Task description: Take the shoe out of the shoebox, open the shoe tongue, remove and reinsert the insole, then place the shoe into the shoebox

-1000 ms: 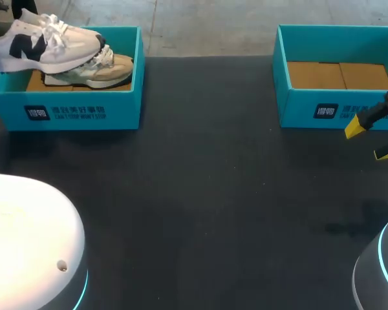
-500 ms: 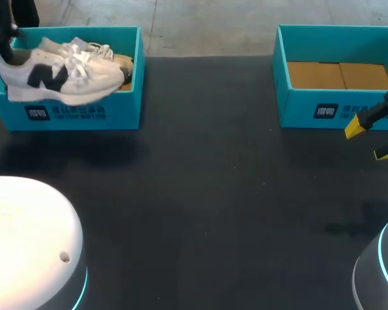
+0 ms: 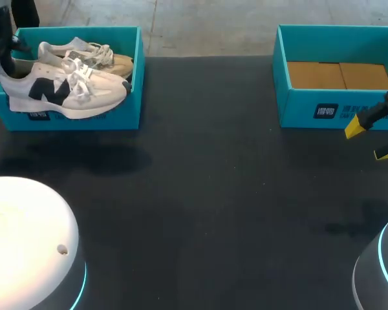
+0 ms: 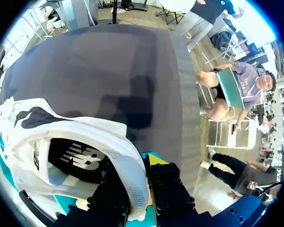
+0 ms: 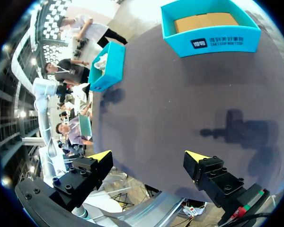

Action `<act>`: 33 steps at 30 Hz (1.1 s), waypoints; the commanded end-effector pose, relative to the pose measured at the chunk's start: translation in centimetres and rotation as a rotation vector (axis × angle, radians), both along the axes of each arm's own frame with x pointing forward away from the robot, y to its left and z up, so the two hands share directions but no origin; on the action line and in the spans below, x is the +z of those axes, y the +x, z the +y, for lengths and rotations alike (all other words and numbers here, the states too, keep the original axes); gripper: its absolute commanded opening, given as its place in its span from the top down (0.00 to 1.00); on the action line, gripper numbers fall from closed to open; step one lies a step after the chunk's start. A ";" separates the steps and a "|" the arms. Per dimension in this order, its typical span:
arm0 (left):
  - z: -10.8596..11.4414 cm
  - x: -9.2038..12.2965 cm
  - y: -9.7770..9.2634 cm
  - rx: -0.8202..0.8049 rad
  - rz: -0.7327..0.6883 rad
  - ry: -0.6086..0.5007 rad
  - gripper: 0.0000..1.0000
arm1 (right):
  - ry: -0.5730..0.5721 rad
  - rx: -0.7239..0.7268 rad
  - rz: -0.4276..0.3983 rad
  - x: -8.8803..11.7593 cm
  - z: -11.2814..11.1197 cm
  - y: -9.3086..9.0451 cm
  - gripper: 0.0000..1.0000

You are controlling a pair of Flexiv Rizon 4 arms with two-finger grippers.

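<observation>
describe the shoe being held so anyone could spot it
On the black table, find the teal shoebox at the far left. The white shoe hangs before its front wall, held at the heel by the left gripper. Unlike the beige shoe lying inside the box, it bears a dark side logo.

The right gripper is hovering over the dark worktop, its yellow-tipped fingers standing wide apart. Far ahead of it a teal shoebox is sitting, brown cardboard lining its floor. Well to its left a second teal shoebox is showing a white shoe at its rim. The gripper's shadow is lying on the worktop.
</observation>
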State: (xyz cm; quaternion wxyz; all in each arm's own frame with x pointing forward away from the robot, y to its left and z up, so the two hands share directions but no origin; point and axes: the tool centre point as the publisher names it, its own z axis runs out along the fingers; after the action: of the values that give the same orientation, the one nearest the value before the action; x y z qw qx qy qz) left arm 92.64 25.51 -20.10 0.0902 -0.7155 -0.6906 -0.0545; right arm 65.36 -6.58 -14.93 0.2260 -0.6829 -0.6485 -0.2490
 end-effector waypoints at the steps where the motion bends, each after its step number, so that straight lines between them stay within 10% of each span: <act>1: 0.1 0.1 -0.3 -0.004 -0.017 -0.001 1.00 | -0.003 -0.001 0.001 -0.1 0.1 0.0 0.00; 33: -12.9 -8.3 -9.3 -0.195 -0.026 0.089 1.00 | -0.003 -0.001 0.001 -0.1 0.1 0.0 0.00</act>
State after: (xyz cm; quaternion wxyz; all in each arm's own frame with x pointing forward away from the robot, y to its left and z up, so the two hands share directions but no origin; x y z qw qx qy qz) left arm 84.14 13.43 -27.88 0.1088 -0.7724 -0.6192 -0.0902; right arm 65.36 -6.57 -14.93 0.2260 -0.6829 -0.6485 -0.2491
